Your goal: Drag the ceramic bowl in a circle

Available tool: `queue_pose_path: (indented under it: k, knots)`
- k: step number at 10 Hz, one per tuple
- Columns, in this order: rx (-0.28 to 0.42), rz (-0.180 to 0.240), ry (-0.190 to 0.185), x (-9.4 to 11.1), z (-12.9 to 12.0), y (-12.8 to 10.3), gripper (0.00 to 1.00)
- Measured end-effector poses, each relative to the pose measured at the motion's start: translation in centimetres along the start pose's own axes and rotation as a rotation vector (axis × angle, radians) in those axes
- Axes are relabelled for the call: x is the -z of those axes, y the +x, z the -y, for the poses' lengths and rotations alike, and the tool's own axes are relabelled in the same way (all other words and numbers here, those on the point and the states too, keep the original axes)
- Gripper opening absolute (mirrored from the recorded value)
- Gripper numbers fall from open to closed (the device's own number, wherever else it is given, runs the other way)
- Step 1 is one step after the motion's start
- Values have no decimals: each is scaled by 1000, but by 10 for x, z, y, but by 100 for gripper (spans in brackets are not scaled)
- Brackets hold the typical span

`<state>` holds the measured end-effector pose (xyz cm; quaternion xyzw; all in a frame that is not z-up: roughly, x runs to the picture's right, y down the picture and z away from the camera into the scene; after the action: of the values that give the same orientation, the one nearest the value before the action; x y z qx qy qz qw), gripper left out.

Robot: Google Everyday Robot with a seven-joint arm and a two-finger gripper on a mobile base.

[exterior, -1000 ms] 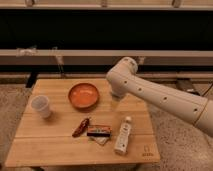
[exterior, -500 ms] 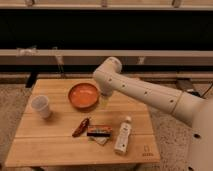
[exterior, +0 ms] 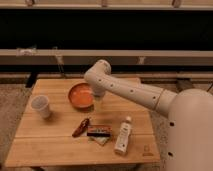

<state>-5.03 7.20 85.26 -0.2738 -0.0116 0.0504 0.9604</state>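
The ceramic bowl (exterior: 80,95) is round, shallow and orange-brown with a darker rim. It sits on the wooden table (exterior: 55,142), left of centre toward the back. My gripper (exterior: 97,98) hangs from the white arm at the bowl's right rim, pointing down. The arm's wrist hides the rim's right edge. I cannot tell if the gripper touches the bowl.
A translucent white cup (exterior: 40,106) stands at the table's left. A red-brown chili-like item (exterior: 81,127), a dark snack bar on a packet (exterior: 98,133) and a white bottle lying down (exterior: 123,135) sit near the front. A dark ledge runs behind the table.
The arm has swung left across the table, bringing the gripper from right of the bowl to its right rim. The bowl and other items have not visibly moved.
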Motion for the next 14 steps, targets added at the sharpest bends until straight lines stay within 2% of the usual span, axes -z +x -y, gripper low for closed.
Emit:
queue_pose_path:
  k: [6, 11, 12, 14]
  knots:
    - [59, 30, -34, -23, -3, -23, 80]
    - [106, 25, -57, -43, -10, -35, 78]
    - [111, 19, -63, -46, -11, -35, 71]
    - [128, 10, -71, -49, -15, -37, 49]
